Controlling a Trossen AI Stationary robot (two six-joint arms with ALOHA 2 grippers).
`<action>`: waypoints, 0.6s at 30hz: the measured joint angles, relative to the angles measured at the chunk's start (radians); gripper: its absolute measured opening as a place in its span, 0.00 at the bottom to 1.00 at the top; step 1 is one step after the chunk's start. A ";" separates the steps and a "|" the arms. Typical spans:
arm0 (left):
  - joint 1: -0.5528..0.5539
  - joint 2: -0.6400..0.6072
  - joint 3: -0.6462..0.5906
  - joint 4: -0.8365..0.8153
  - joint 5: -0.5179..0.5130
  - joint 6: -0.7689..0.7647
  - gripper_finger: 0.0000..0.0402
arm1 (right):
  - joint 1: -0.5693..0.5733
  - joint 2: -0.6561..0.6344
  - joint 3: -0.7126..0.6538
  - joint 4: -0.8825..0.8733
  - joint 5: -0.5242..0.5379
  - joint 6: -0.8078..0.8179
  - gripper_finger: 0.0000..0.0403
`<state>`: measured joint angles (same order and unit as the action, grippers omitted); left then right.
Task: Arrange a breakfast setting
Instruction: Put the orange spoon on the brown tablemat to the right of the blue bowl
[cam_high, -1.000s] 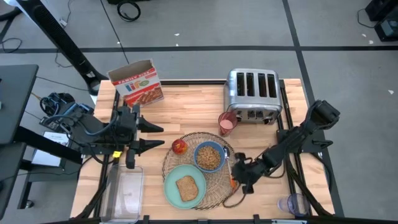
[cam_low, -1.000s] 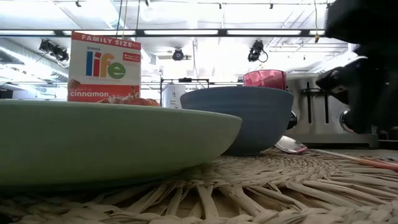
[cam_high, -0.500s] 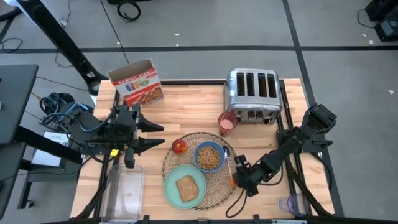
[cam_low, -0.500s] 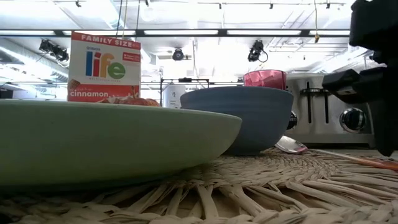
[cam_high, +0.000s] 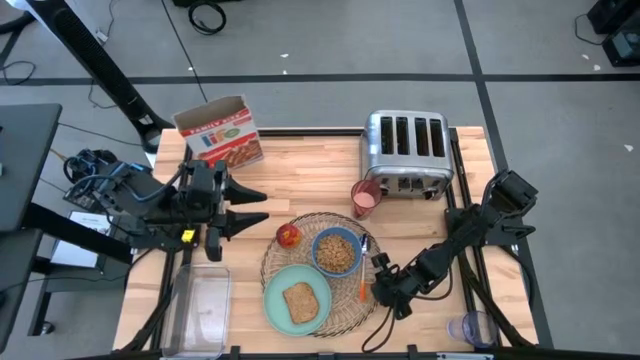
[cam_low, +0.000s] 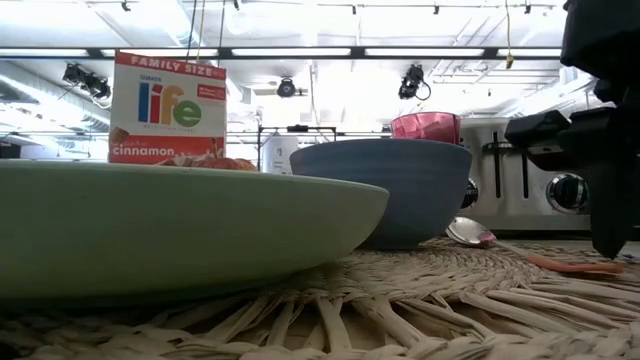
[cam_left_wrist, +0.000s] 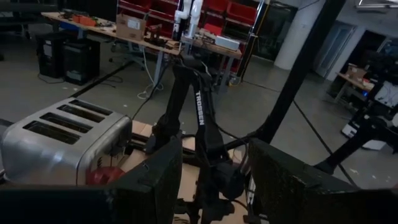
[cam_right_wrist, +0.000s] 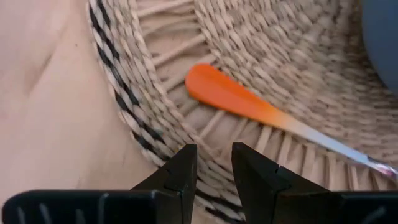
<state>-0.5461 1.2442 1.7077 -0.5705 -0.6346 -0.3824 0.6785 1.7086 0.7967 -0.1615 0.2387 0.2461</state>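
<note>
Finishing the spoon's placement is the step in hand, I judge, and doing it well means still adjusting the spoon. The right gripper (cam_right_wrist: 211, 171) hangs over the mat's (cam_right_wrist: 298, 81) edge, its fingers a narrow gap apart and holding nothing — the spoon (cam_right_wrist: 249, 106) lies free on the weave just beyond them, its orange handle toward the gripper and its bowl end beside the blue bowl (cam_high: 337, 252). A careful move forward onto the handle seems best, so the fingers catch the handle and not the woven rim. Past the spoon sit the plate (cam_high: 277, 285) with toast (cam_high: 300, 300), the apple (cam_high: 288, 235) at the mat's far edge, and the cup (cam_high: 366, 198) by the toaster (cam_high: 405, 155). The left gripper (cam_high: 252, 207) waits well apart — fingers spread, empty.
</note>
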 joint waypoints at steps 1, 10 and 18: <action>0.000 0.000 0.000 0.000 0.000 0.000 0.47 | 0.000 0.001 0.000 0.006 0.000 0.001 0.27; 0.000 0.000 0.000 0.015 0.000 0.001 0.47 | -0.002 -0.061 0.007 0.008 0.064 0.030 0.27; 0.021 0.000 0.000 0.022 0.000 0.008 0.47 | -0.035 -0.006 -0.034 0.253 0.107 0.094 0.27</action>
<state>-0.5248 1.2446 1.7077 -0.5481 -0.6346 -0.3741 0.6431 1.7025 0.7631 0.0918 0.3458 0.3398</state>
